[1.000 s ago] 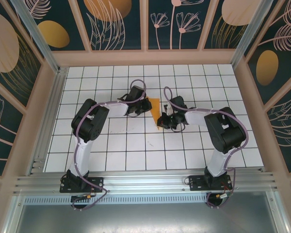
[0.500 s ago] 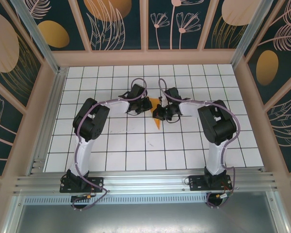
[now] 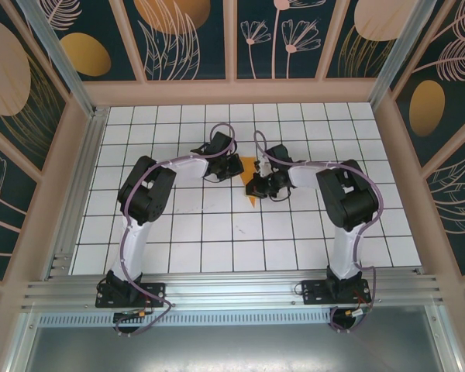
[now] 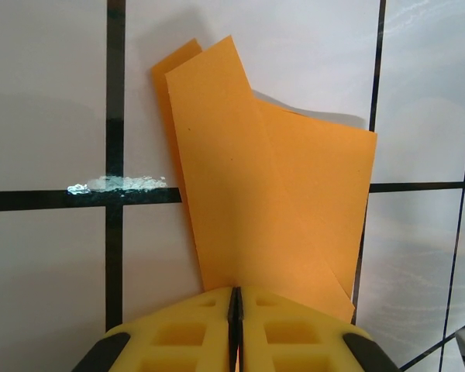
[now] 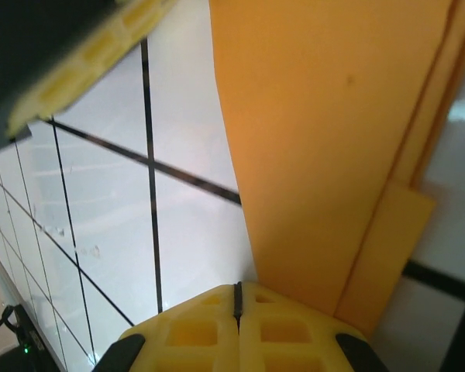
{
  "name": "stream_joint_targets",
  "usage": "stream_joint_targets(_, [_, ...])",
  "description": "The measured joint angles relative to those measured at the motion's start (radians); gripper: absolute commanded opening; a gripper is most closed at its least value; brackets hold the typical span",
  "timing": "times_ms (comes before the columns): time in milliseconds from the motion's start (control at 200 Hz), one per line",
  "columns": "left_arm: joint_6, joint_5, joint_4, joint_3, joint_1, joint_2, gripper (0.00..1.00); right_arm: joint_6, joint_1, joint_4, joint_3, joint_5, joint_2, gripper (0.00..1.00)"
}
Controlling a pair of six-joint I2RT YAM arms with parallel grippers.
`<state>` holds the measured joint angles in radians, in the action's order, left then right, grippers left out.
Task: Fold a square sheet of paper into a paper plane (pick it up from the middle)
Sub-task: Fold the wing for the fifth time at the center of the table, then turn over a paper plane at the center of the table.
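Two arm bases sit on the grooved aluminium rail [image 3: 232, 291] at the near edge. From there both white arms reach forward over the white tiled table with black grid lines [image 3: 186, 232] and bend inward toward each other.

At mid-table the left gripper [image 3: 238, 169] and the right gripper [image 3: 254, 186] meet from opposite sides at the thin, creased orange paper [image 3: 249, 164]. It lies on the tiles as a narrow shape whose point faces the bases.

In the left wrist view the left gripper [image 4: 234, 293] has its yellow fingers pressed together. Their tips sit over the near edge of the orange paper [image 4: 271, 194], which is seen face-on in overlapping layers. One flap is raised enough to cast a shadow, and a pale scuff [image 4: 116, 184] marks the grid line beside it.

The right gripper [image 5: 236, 288] is likewise closed, finger against finger, its tips at the edge of the orange paper [image 5: 325, 139]. I cannot tell whether either gripper presses on the sheet.

Beyond stands the dark floral wall panel [image 3: 178, 39].
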<state>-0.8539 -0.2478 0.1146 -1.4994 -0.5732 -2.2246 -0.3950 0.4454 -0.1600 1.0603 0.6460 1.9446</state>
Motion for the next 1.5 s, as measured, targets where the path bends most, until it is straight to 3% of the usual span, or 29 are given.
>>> stream_joint_targets(606, [-0.005,0.005,0.019,-0.029,-0.001,-0.013,0.13,0.01,-0.005,-0.043,-0.264,0.05,-0.208,0.09])
stream_joint_targets(761, [0.008,-0.017,0.005,-0.029,-0.001,-0.007,0.22,-0.05,-0.031,-0.103,-0.282,-0.04,-0.384,0.27])
stream_joint_targets(911, [0.035,-0.04,0.005,-0.024,-0.001,0.041,0.39,-0.117,-0.094,-0.079,-0.245,-0.174,-0.547,0.47])
stream_joint_targets(1036, [0.055,-0.023,-0.002,0.005,0.002,0.164,0.5,-0.144,-0.12,-0.032,-0.24,-0.269,-0.571,0.64])
stream_joint_targets(1196, [0.118,0.051,-0.006,0.066,0.005,0.334,0.59,-0.169,-0.122,0.043,-0.239,-0.328,-0.541,0.98])
stream_joint_targets(1336, [0.147,0.101,0.041,0.066,0.002,0.335,0.62,-0.2,-0.122,0.081,-0.229,-0.385,-0.5,0.99])
stream_joint_targets(1501, [0.145,0.198,0.147,0.028,-0.047,0.231,0.62,-0.231,-0.122,0.085,-0.229,-0.48,-0.489,0.99])
